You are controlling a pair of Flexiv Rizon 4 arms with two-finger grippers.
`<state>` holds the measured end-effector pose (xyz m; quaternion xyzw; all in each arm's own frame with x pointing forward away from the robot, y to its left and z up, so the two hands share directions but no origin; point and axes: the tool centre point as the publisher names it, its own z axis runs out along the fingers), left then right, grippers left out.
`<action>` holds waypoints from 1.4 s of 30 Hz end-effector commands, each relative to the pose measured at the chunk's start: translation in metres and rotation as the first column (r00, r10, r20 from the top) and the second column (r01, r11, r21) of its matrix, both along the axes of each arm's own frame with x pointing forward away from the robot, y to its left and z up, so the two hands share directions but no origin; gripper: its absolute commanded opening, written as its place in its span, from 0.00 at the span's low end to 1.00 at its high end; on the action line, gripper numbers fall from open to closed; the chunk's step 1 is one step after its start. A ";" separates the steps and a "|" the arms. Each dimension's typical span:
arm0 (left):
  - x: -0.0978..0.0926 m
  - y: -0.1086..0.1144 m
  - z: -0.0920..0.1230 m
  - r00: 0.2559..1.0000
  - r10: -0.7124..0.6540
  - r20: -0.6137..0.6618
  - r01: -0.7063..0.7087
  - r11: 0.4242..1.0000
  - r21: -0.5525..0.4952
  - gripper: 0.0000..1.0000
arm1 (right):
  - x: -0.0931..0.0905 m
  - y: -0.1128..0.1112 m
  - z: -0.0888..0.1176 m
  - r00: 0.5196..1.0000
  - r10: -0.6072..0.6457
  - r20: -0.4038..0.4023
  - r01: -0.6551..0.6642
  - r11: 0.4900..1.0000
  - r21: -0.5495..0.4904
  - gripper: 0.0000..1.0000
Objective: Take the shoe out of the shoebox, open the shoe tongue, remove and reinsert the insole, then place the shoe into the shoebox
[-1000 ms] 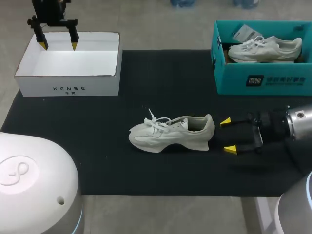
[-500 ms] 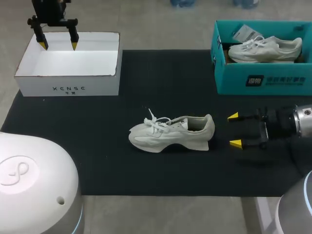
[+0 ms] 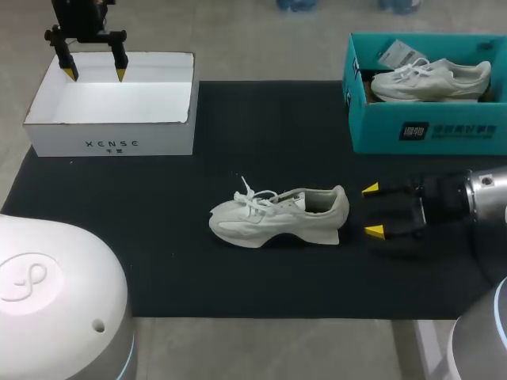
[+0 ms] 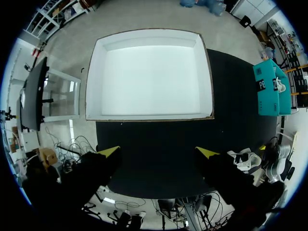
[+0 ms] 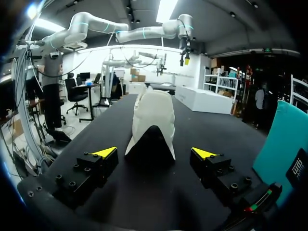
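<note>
A cream sneaker (image 3: pixel 279 216) lies on its sole in the middle of the black mat (image 3: pixel 158 237), toe to the left, heel to the right. My right gripper (image 3: pixel 371 210) is open just behind the heel, its yellow tips apart and not touching it; in the right wrist view the shoe's heel (image 5: pixel 153 122) stands straight ahead of that gripper (image 5: pixel 158 153). My left gripper (image 3: pixel 95 73) hangs open above the back edge of the empty white box (image 3: pixel 111 127). From the left wrist the white box (image 4: pixel 149 74) lies ahead of the open gripper (image 4: pixel 159 152). The teal shoebox (image 3: pixel 428 131) at back right holds another pale shoe (image 3: pixel 432 81).
The white box stands at the mat's back left and the teal shoebox at its back right. Open mat lies around the sneaker on every side. Rounded white parts of the robot's body (image 3: pixel 59 301) fill the near left corner of the head view.
My right gripper drew back to the right from the heel, then came in again toward it. The left arm and the shoe have kept still.
</note>
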<state>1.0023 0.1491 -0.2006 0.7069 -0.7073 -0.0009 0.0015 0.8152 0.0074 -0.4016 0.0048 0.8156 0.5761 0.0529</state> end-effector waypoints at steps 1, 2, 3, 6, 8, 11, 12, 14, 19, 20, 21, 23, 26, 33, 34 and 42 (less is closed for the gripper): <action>-0.001 0.000 0.000 1.000 0.000 0.000 0.000 1.000 0.001 1.00 | 0.011 0.010 -0.008 1.000 0.023 -0.005 -0.023 1.000 0.003 1.00; -0.001 0.000 0.000 1.000 0.000 0.000 0.000 1.000 0.001 1.00 | 0.012 0.011 -0.009 1.000 0.027 -0.005 -0.027 1.000 0.006 1.00; -0.001 0.000 0.000 1.000 0.000 0.000 0.000 1.000 0.001 1.00 | 0.013 0.013 -0.010 1.000 0.028 -0.003 -0.028 1.000 0.010 1.00; -0.001 0.000 0.000 1.000 0.000 0.000 0.000 1.000 0.001 1.00 | 0.013 0.018 -0.014 1.000 0.028 0.006 -0.028 0.999 0.027 1.00; -0.001 0.000 0.000 1.000 0.000 0.000 0.000 1.000 0.001 1.00 | 0.013 0.024 -0.016 1.000 0.027 0.007 -0.027 0.999 0.030 1.00; -0.001 0.000 0.000 1.000 0.000 0.000 0.000 1.000 0.001 1.00 | 0.014 0.031 -0.019 0.999 0.037 0.003 -0.037 0.999 0.037 1.00; -0.001 0.000 0.000 1.000 0.000 0.000 0.000 1.000 0.001 1.00 | 0.015 0.033 -0.020 0.999 0.041 0.002 -0.041 0.998 0.041 1.00; -0.001 0.000 0.000 1.000 0.000 0.000 0.000 1.000 0.001 1.00 | 0.015 0.037 -0.022 0.999 0.045 0.002 -0.045 0.998 0.046 1.00; -0.001 0.000 0.000 1.000 0.000 0.000 0.000 1.000 0.001 1.00 | 0.016 0.048 -0.026 0.999 0.052 0.004 -0.052 0.997 0.058 1.00; -0.001 0.000 0.000 1.000 0.000 0.000 0.000 1.000 0.001 1.00 | 0.016 0.049 -0.026 0.999 0.054 0.003 -0.054 0.997 0.062 1.00; -0.001 0.000 0.000 1.000 0.000 0.000 0.000 1.000 0.001 1.00 | 0.016 0.050 -0.027 0.999 0.053 0.004 -0.053 0.996 0.067 1.00; -0.001 0.000 0.000 1.000 0.000 0.000 0.000 1.000 0.001 1.00 | 0.015 0.052 -0.028 0.999 0.051 0.006 -0.052 0.996 0.073 1.00; -0.001 0.000 0.000 1.000 0.000 0.000 0.000 1.000 0.001 1.00 | 0.013 0.056 -0.029 0.999 0.051 0.007 -0.051 0.996 0.076 1.00; -0.001 0.000 0.000 1.000 0.000 0.000 0.000 1.000 0.001 1.00 | 0.012 0.064 -0.034 0.999 0.052 0.009 -0.052 0.993 0.101 1.00; -0.001 0.000 0.000 1.000 0.000 0.000 0.000 1.000 0.001 1.00 | 0.012 0.064 -0.034 0.999 0.052 0.011 -0.053 0.993 0.106 1.00; -0.001 0.000 0.000 1.000 0.000 0.000 0.000 1.000 0.001 1.00 | 0.004 0.072 -0.021 0.999 0.051 0.015 -0.052 0.992 0.113 1.00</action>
